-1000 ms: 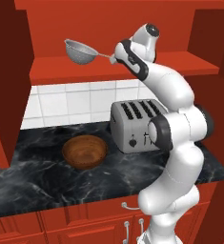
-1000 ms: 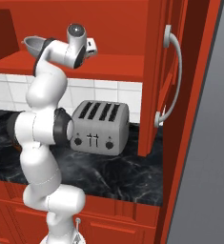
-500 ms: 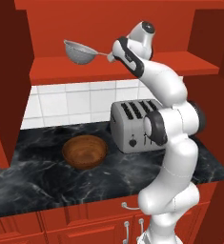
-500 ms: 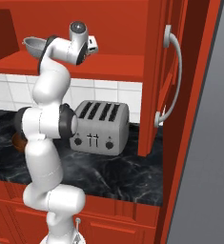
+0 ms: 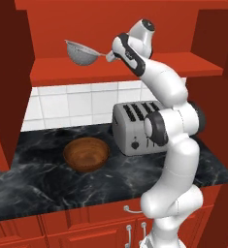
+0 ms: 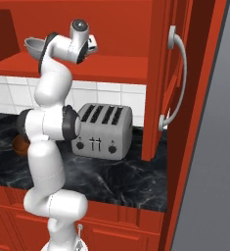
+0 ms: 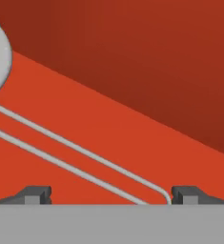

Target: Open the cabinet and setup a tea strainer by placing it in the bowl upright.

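The large red wall cabinet point(image 5: 120, 29) stands open, its right raised-panel door point(image 6: 168, 73) with the long curved silver handle point(image 6: 177, 83) swung out. On the red shelf point(image 5: 135, 68) inside rests the small grey metal mesh tea strainer point(image 5: 81, 52), basket to the left and its thin wire handle running right toward the white arm's two-finger gripper point(image 5: 110, 54). In the hand view the gripper's dark tips stand wide apart at either side of the wire handle's looped end point(image 7: 154, 188), so the jaws are spread and hold nothing yet. The round shallow brown wooden bowl point(image 5: 86, 154) waits on the dark marble counter point(image 5: 38, 179), well below the shelf and just left of the silver four-slot toaster point(image 5: 135, 127). The likely trouble lies in the grip: the handle is slender wire, and its loop sits close to one tip rather than centred, so closing could pinch only one strand or push the strainer sideways along the shelf. A weak hold might also let the basket swing or tip during the carry down, spoiling the upright placement.
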### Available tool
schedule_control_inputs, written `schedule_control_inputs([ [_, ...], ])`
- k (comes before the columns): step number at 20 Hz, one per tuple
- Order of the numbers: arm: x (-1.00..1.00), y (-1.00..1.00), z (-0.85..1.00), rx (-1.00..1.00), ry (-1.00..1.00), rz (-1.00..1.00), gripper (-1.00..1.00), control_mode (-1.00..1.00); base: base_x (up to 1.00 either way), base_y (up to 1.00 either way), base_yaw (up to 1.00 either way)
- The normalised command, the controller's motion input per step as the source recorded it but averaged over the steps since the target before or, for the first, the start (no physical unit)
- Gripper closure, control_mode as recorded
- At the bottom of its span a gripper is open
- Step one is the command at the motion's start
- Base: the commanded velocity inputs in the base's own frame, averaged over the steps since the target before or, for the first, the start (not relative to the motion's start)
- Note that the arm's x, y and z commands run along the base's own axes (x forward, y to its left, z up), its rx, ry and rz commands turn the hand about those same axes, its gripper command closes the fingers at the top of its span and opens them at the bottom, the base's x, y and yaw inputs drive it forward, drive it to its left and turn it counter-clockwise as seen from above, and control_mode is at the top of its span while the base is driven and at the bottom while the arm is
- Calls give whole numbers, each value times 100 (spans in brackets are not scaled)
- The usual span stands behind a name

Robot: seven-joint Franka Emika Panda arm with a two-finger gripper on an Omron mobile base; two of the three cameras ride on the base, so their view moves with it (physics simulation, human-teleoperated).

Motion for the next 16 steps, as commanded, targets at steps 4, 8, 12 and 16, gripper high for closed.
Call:
schedule_control_inputs([
  [4,0,1,0,-2,-4,19,-100,-100,0,0,0],
  [8,0,0,0,-7,-8,25,-100,-100,0,0,0],
  [12,0,0,0,-12,-5,29,-100,-100,0,0,0],
  [16,0,18,0,-11,-1,26,-100,-100,0,0,0],
])
